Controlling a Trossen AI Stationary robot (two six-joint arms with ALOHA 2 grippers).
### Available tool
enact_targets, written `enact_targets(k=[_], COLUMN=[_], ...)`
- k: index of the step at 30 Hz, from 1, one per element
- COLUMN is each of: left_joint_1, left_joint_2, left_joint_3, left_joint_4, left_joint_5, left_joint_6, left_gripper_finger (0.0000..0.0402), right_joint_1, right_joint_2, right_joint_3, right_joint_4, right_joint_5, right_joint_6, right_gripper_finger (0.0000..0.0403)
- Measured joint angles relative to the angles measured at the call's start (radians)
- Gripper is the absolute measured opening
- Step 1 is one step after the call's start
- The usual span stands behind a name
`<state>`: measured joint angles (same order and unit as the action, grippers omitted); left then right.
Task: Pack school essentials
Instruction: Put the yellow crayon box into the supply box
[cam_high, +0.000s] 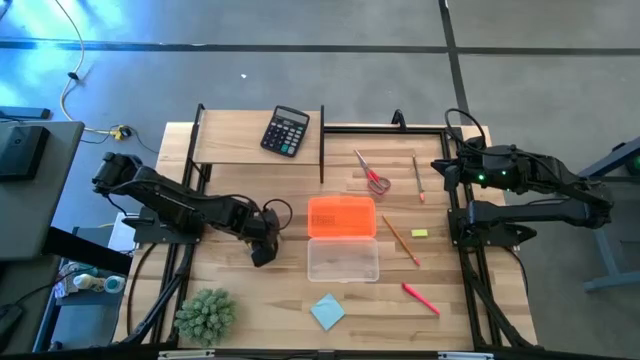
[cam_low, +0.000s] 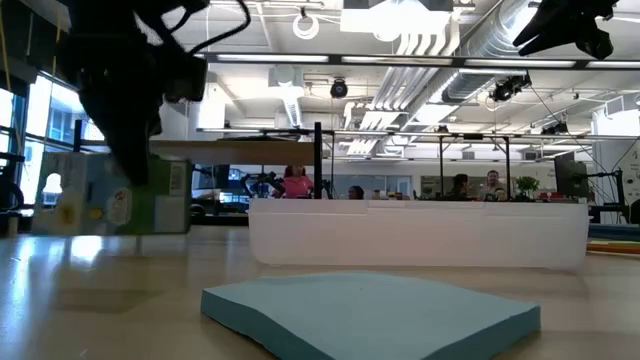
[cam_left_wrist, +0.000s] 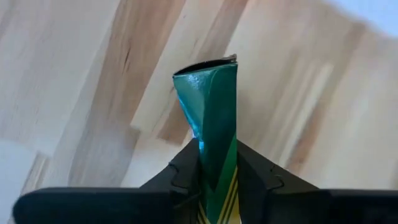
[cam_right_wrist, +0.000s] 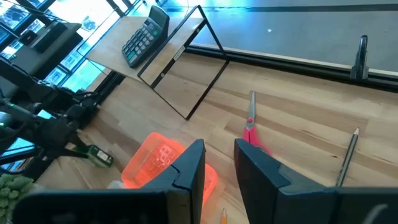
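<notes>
My left gripper (cam_high: 262, 250) is left of the pencil case, shut on the small yellow-green crayon pack (cam_left_wrist: 210, 118). The low view shows the crayon pack (cam_low: 105, 195) behind the dark left gripper (cam_low: 125, 130). The orange case lid (cam_high: 341, 217) and clear tray (cam_high: 343, 260) lie open at mid-table. Right of them lie red-handled scissors (cam_high: 372, 175), a thin pencil (cam_high: 418, 177), an orange pencil (cam_high: 400, 240), the yellow eraser (cam_high: 419, 233) and the red pen (cam_high: 421, 297). The light-blue note pad (cam_high: 327, 311) lies flat near the front edge. My right gripper (cam_high: 440, 168) hovers open, high over the table's right side. My left gripper pinches the crayon pack between its two fingers (cam_left_wrist: 180, 177), on the pack's two broad faces near one end (cam_left_wrist: 217, 171). The pack's other end, with its flap (cam_left_wrist: 208, 65), sticks out past the fingertips over the wood. Whether the pack touches the table, I cannot tell.
A black calculator (cam_high: 285, 131) sits on a raised wooden shelf (cam_high: 240, 140) at the far left. The green spiky plant (cam_high: 205, 315) stands at the near left corner. Black frame rails (cam_high: 322, 150) edge the table. Bare wood lies between the plant and the case.
</notes>
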<state>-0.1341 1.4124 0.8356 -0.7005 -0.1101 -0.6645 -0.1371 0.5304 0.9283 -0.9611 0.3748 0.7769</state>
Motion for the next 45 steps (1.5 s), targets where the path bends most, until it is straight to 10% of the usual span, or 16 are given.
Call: enact_targets(k=[25, 45], left_joint_1=[-0.020, -0.165], left_joint_2=[0.011, 0.392], left_joint_3=[0.484, 0.769], left_joint_4=[0.161, 0.139], left_joint_5=[-0.519, -0.822], left_joint_6=[0.473, 0.557], left_gripper_finger=[0.0062, 0.0062], right_joint_1=[0.000, 0.000], right_joint_2=[0.000, 0.000], right_joint_3=[0.000, 0.000], right_joint_4=[0.000, -0.075], right_joint_5=[0.001, 0.001], right_joint_6=[0.008, 0.005], right_gripper_finger=[0.0078, 0.0078])
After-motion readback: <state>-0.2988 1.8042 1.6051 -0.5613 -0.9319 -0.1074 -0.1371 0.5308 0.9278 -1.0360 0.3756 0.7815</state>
